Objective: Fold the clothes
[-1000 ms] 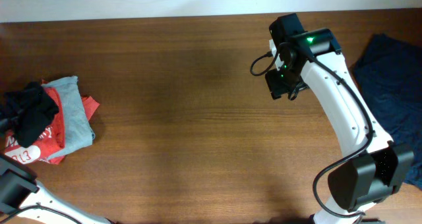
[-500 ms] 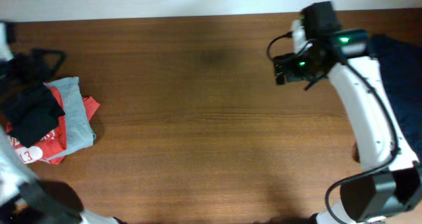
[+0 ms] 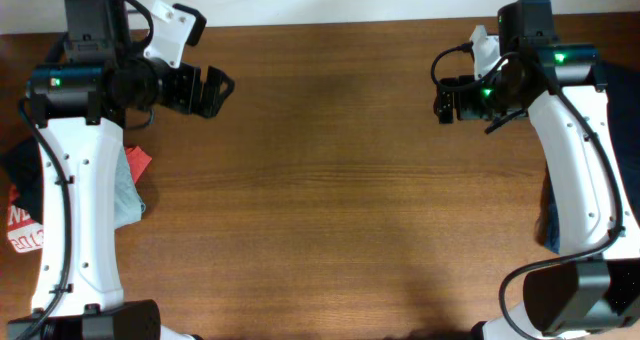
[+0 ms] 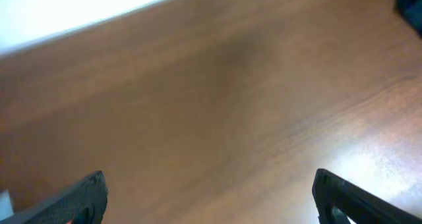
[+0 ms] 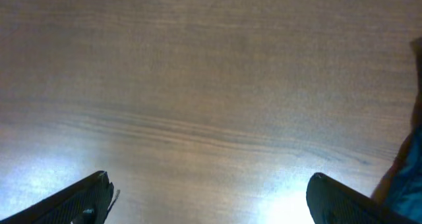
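Left gripper [image 3: 207,88] and right gripper [image 3: 446,102] were both spread, empty, above the table [image 3: 330,180]. Apparently between garments. Next move: reach for the dark blue clothes [image 3: 547,228] at right.

A loose heap of soft fabric garments [image 3: 128,185] lies unfolded at the left edge of the overhead frame, on the brown wooden surface [image 3: 320,190], and only parts of it show. A crumpled red piece [image 3: 139,160] pokes out to the right, touching a pale grey-blue piece [image 3: 126,198] just below it. Lower left, a fold of red fabric with white lettering [image 3: 24,237] shows, and above it a patch of dark, nearly black fabric [image 3: 18,166].

At the far right, well apart from the heap, a dark navy garment [image 3: 547,220] shows as narrow slivers. It also appears at the right edge of the right wrist view [image 5: 413,178] and in the upper right corner of the left wrist view [image 4: 413,0].
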Tool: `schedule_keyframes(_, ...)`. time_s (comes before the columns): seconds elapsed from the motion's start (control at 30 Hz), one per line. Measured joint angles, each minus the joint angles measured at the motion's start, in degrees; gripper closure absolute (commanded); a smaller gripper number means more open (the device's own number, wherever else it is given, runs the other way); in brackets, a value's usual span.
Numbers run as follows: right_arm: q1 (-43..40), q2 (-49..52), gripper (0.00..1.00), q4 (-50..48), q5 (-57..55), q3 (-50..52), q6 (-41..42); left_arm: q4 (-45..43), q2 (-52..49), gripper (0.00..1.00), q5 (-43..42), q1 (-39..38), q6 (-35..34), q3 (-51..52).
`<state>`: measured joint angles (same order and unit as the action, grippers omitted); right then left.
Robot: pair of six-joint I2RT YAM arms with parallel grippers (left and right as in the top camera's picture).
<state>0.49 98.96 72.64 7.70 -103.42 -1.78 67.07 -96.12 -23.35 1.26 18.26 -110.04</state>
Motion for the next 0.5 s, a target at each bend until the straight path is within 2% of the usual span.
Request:
schedule_keyframes(0.17,0.0,-5.38,0.01,1.53,-0.35,0.13,0.17,5.7,0.02,0.01,2.29,0.7,-1.62,0.02)
schedule_keyframes(0.3,0.0,-16.24,0.01,0.9,-1.05,4.52,0.28,5.25,1.6,0.01,4.09,0.81,-3.52,2.73)
schedule_keyframes(0.43,0.0,-29.51,0.01,-4.61,-1.22,16.87,0.5,-0.35,9.4,0.01,8.28,0.87,-6.71,12.24)
schedule_keyframes(0.5,0.0,-37.24,0.01,-7.02,-1.22,24.55,0.79,-3.82,17.25,0.01,9.53,0.92,-7.74,20.41)
